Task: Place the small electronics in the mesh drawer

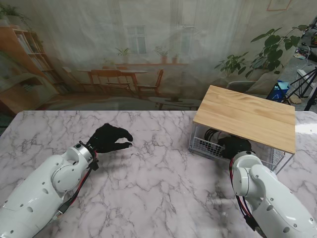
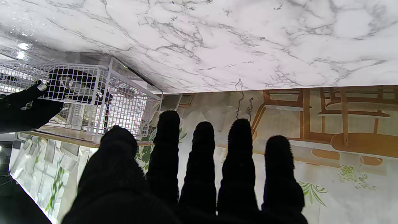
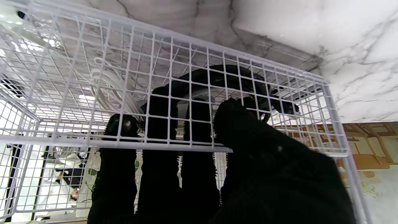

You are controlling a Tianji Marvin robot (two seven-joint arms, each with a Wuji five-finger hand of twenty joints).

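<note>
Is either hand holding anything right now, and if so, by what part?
The left hand holds nothing, fingers apart over bare marble. The right hand reaches into the mesh drawer toward the black headphones; whether it grips them cannot be told.

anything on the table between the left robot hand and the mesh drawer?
Nothing visible: in the stand view only bare marble table separates the left robot hand from the mesh drawer. The left wrist view agrees.
</note>
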